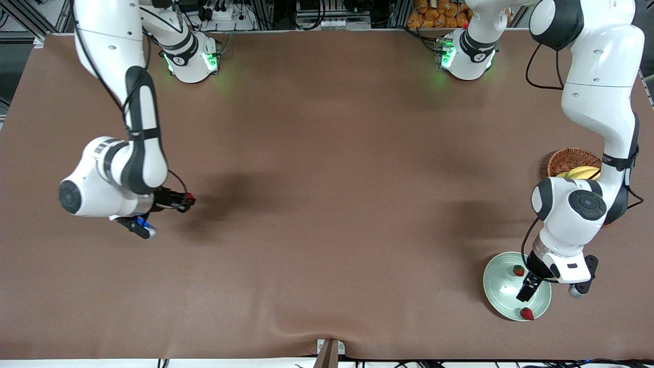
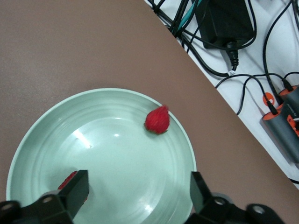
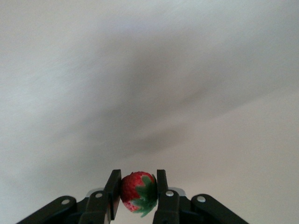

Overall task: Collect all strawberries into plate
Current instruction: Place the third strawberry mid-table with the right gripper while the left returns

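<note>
With no writing legible, left tool (image 2: 135,193) open over plate (image 2: 42,135).

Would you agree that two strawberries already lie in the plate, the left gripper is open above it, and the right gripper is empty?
Not quite: the right gripper is not empty. The right wrist view shows it shut on a strawberry. The rest holds: two strawberries lie in the plate, and the left gripper is open above it.

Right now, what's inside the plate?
Two strawberries lie in the plate: one at the rim nearest the front camera, another partly covered by the open left gripper above. The third strawberry is clamped in the right gripper.
</note>
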Controlling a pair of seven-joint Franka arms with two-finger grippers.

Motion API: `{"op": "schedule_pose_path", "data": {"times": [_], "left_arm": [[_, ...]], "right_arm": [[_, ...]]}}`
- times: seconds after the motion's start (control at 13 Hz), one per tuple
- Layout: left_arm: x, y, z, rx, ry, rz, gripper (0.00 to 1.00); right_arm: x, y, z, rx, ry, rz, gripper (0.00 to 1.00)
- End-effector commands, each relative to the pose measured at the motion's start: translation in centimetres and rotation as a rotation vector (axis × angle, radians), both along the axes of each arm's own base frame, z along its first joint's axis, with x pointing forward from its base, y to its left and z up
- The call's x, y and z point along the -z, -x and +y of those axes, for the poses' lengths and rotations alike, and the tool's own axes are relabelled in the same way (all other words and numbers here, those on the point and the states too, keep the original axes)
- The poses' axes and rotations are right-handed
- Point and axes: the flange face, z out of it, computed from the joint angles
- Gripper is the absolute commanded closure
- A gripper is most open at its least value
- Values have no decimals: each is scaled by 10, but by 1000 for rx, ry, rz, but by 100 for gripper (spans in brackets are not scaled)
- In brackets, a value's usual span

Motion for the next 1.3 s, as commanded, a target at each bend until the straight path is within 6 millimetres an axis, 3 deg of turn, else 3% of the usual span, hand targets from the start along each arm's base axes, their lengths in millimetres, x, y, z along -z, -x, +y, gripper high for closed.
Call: {"op": "schedule_pose_path", "data": {"times": [0.0,0.23,0.38,0.46,0.61,0.77,0.92,1.15,1.23], "left_arm": [[-32,9,-5,3,-19,-26,0],[-31,34,-39,55,-23,17,0],[-46,55,-51,94,-53,31,0],[-50,65,-59,116,-66,39,0],[-48,77,-96,163,-87,92,0],[-53,84,-121,193,-119,152,0],[-59,92,-144,221,-129,190,0],[-68,107,-170,299,-166,269,0],[-69,113,-179,326,-178,302,0]], "right_arm": [[-20,4,76,126,-33,18,100],[-27,15,158,231,-32,-22,100],[-18,32,217,284,-27,-52,100],[-10,43,248,310,-42,-70,100],[7,62,292,343,-54,-99,100],[38,85,339,381,-55,-141,100],[63,99,363,412,-55,-173,100],[66,108,374,419,-57,-161,100],[70,112,378,418,-58,-158,73]]}}
